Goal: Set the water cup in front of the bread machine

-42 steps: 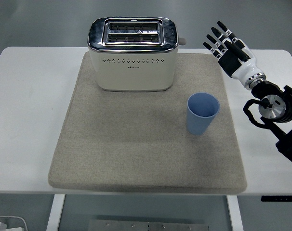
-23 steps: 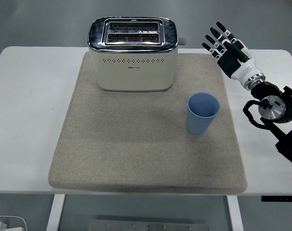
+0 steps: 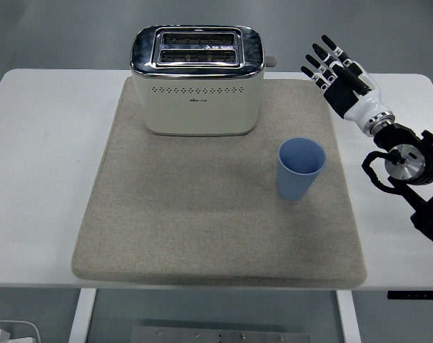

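Observation:
A light blue cup (image 3: 300, 168) stands upright on the grey mat (image 3: 202, 214), to the right of and nearer than the toaster. The cream and chrome toaster (image 3: 196, 79) sits at the back of the mat, its two slots facing up. My right hand (image 3: 338, 75) hovers over the table past the mat's back right corner, behind and to the right of the cup. Its fingers are spread and hold nothing. It is well apart from the cup. The left arm is not visible.
The white table (image 3: 45, 164) shows on both sides of the mat. My right forearm and wrist joint (image 3: 406, 161) lie over the table's right edge. A small white object (image 3: 9, 332) sits on the floor at the bottom left.
My right hand has stayed in about the same place. The cup and the toaster have not moved.

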